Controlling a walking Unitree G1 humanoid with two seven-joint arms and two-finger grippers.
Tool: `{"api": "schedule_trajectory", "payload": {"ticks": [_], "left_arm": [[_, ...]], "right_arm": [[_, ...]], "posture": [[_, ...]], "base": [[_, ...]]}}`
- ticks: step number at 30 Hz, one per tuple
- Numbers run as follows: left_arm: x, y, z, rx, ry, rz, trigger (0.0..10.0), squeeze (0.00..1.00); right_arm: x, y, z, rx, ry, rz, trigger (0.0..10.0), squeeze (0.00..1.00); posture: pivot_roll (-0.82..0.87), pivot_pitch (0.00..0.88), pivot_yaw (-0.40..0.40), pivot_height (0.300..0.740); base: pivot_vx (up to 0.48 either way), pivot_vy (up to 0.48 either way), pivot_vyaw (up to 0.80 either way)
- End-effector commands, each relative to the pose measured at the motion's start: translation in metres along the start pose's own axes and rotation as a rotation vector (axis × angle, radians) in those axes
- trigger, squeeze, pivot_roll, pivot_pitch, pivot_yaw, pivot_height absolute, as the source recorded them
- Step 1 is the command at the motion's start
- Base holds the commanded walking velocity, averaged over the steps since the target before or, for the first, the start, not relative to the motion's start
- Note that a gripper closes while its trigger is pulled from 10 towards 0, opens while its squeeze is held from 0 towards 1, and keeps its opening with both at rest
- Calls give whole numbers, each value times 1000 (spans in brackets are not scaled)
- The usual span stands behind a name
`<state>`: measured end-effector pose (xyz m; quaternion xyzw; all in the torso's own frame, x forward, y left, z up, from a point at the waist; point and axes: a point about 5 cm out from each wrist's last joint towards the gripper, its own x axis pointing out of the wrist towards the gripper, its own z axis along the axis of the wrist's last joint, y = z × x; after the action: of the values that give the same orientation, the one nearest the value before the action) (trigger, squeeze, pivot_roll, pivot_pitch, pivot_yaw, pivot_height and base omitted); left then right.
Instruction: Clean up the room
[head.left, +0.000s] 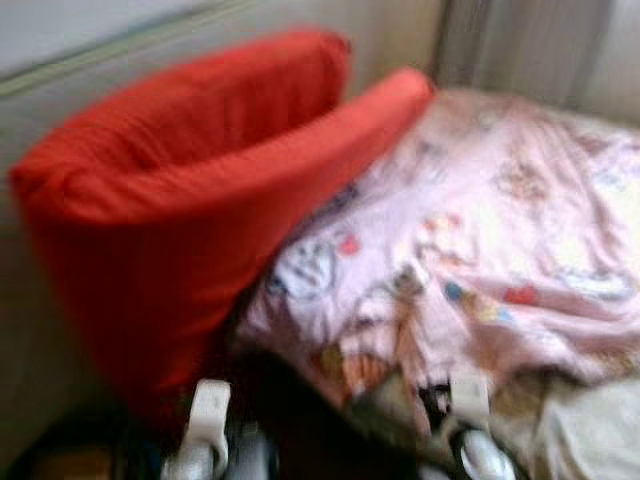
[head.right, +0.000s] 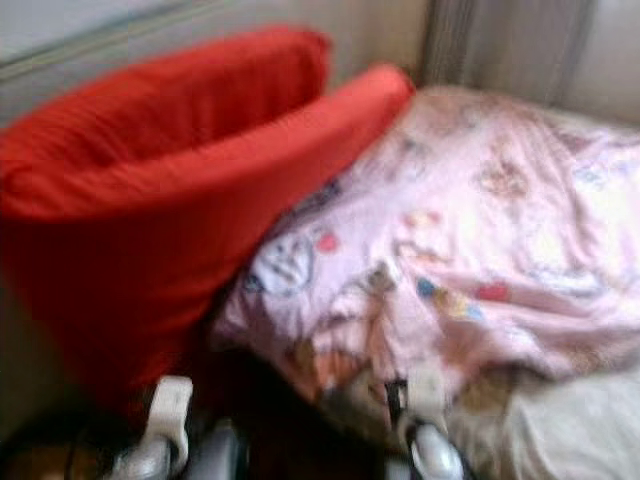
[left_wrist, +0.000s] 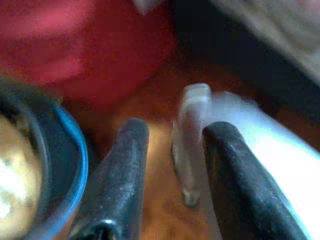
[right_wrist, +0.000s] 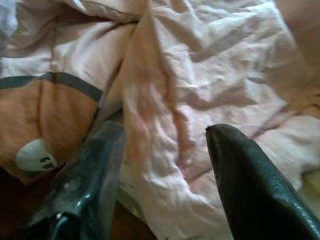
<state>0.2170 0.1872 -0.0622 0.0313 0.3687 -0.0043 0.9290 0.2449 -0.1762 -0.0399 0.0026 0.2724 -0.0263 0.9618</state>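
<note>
I'm seeing a big red pillow (head.left: 170, 200), plain and strong in colour. Next to it, a pale pink blanket (head.left: 480, 240) printed with small cartoon figures in red, blue and yellow. My pincer fingers (right_wrist: 250, 185) are glossy black.

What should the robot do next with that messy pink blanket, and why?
Probably ease the right gripper down and close it on the pink blanket. Its fingers are open, with a bunched fold of the blanket between them, and the blanket lies rumpled beside the red pillow.
</note>
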Motion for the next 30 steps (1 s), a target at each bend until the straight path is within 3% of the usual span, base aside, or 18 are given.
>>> {"api": "schedule_trajectory", "payload": {"ticks": [1,7,24,28,30], "left_arm": [[0,4,-1,28,16,3,10000,0],[0,4,-1,26,14,2,10000,0],[0,8,2,20,4,17,10000,0],[0,8,2,16,4,18,10000,0],[0,8,2,18,3,18,10000,0]], "right_arm": [[0,4,-1,1,3,13,10000,0],[0,5,-2,2,6,27,10000,0],[-2,1,-7,-2,33,-10,10000,0],[-2,-1,-8,1,38,-13,10000,0],[-3,-2,-11,45,56,-35,10000,0]], "posture": [[-37,68,50,628],[-40,69,51,628],[-38,87,52,628],[-38,88,52,628],[-39,90,52,628]], "base": [[0,0,0],[0,0,0],[280,0,0],[0,0,0],[0,0,0]]}}
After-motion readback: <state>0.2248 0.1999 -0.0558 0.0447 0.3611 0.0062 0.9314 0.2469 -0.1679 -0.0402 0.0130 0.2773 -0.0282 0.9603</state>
